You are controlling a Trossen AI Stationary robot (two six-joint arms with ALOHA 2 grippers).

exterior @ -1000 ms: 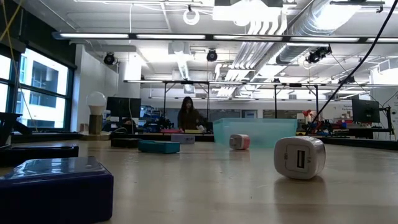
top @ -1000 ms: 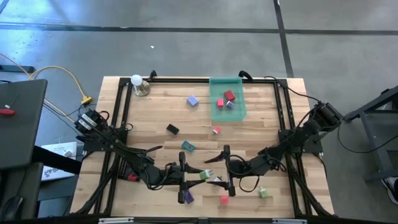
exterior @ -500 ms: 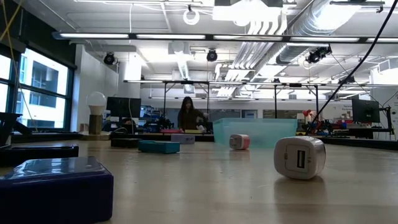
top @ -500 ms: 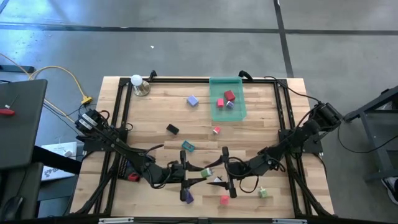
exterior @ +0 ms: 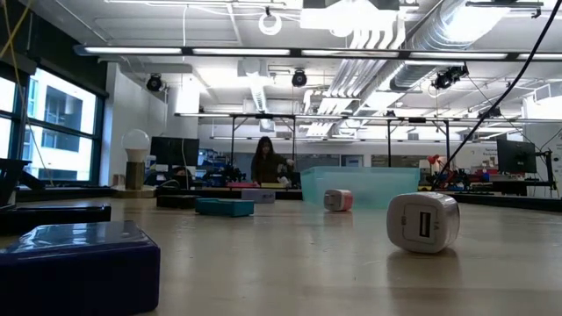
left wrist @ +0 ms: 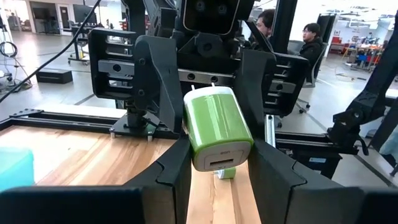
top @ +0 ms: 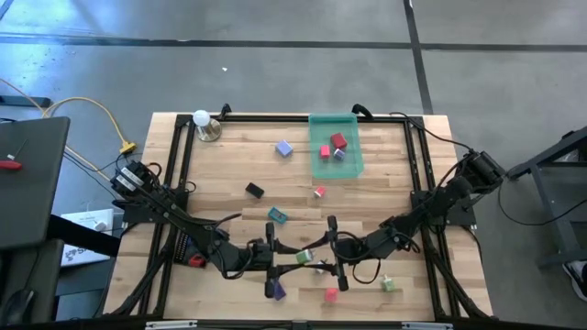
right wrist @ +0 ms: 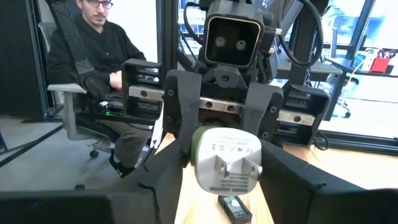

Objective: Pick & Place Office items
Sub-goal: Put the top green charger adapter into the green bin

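Now, chargers held: one green charger point(left wrist: 217, 137).
Long axis: runs between pincers.
Left pincer point(left wrist: 217, 163): clamped on green charger.
Right pincer point(right wrist: 222, 163): closing round its pronged end.

A small plastic plug block point(left wrist: 216, 134) is bright green with a white end. The see-through plastic tray point(top: 336, 146) is teal. The wooden table point(top: 238, 165) is light brown.

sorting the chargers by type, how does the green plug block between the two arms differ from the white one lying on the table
The green charger is lime-bodied with a white end; the white charger is white all over. The green charger is held up off the table between the left gripper and right gripper; the white charger rests on the wood. The green charger's USB port faces the left arm, prongs the right; the white charger shows its port only. Both are small cube-shaped USB plugs.
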